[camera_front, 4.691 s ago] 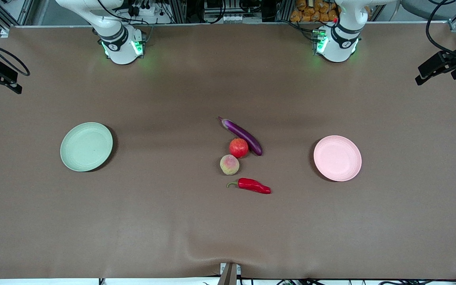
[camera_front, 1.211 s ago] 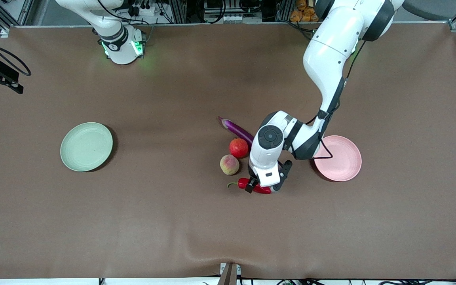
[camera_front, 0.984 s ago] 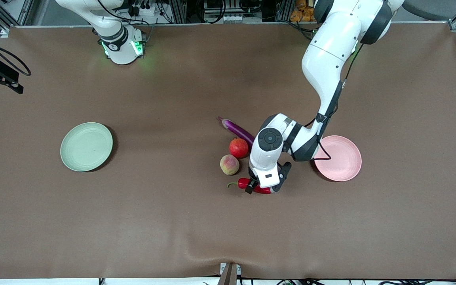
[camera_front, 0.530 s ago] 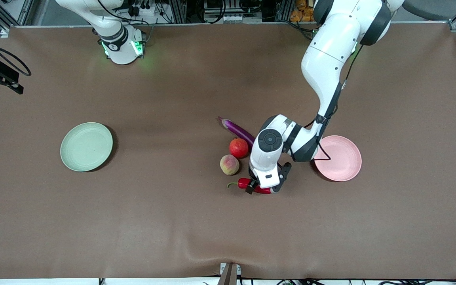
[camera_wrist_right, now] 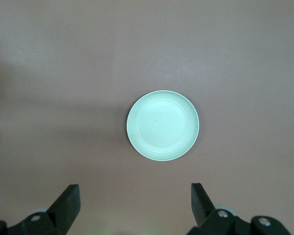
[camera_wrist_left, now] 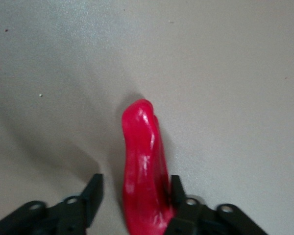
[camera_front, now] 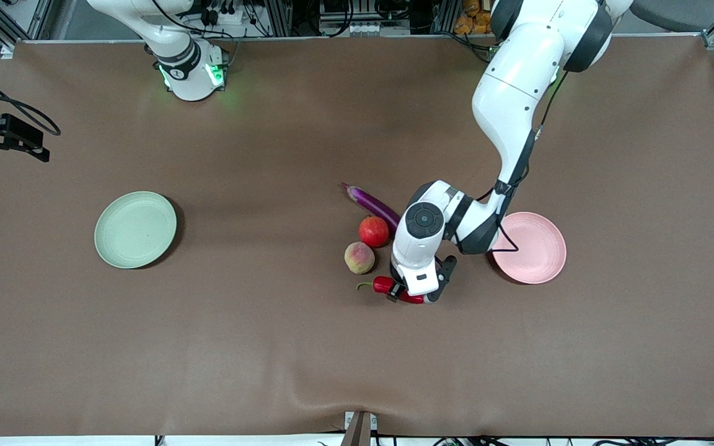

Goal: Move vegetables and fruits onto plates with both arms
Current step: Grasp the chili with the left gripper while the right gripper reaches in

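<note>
My left gripper (camera_front: 408, 296) is down at the table over the red chili pepper (camera_front: 382, 285). Its fingers straddle the chili (camera_wrist_left: 141, 142): one finger touches its side, the other stands a small gap away, so the left gripper (camera_wrist_left: 135, 183) is still open. The peach (camera_front: 359, 257), the red pomegranate-like fruit (camera_front: 374, 231) and the purple eggplant (camera_front: 370, 202) lie in a row farther from the front camera. The pink plate (camera_front: 533, 251) and the green plate (camera_front: 136, 230) hold nothing. My right gripper (camera_wrist_right: 134, 193) hangs open high over the green plate (camera_wrist_right: 162, 125).
The left arm's elbow (camera_front: 456, 217) hangs over the eggplant's end and the pink plate's rim. The right gripper (camera_front: 10, 141) shows as a dark shape at the right arm's end of the table. Brown cloth (camera_front: 270, 347) covers the table.
The left gripper's fingers have narrowed around the chili, which has stayed on the table. The right gripper has shifted a little over its end of the table.
</note>
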You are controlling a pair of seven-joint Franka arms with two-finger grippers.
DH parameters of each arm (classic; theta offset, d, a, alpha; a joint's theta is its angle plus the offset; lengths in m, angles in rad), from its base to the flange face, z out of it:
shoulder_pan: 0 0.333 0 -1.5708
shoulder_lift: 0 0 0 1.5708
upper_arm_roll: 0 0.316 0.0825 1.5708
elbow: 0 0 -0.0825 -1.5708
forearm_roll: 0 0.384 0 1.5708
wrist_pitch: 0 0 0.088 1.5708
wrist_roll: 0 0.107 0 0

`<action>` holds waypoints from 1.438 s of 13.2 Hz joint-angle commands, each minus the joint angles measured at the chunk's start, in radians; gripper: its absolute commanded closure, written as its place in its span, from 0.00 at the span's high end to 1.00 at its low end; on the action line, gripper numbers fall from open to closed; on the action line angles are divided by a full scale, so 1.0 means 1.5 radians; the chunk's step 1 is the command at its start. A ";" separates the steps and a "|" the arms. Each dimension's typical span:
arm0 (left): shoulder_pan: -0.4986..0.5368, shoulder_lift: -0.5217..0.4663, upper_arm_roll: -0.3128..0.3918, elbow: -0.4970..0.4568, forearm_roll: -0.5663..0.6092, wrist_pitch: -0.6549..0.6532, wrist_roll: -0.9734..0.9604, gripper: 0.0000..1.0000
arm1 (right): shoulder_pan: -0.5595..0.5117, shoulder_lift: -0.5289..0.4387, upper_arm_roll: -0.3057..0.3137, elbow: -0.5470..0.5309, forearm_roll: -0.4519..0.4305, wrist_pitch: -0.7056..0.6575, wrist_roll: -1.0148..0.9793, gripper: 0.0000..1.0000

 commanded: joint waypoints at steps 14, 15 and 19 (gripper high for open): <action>0.176 -0.192 -0.002 -0.046 0.017 -0.313 0.720 0.01 | 0.136 0.190 0.010 0.064 0.168 0.145 0.298 1.00; 0.202 -0.225 -0.002 -0.087 0.017 -0.313 0.777 0.01 | 0.157 0.221 0.010 0.082 0.169 0.179 0.343 1.00; 0.264 -0.304 -0.004 -0.244 0.017 -0.271 0.879 0.01 | 0.238 0.361 0.012 0.149 0.233 0.355 0.469 1.00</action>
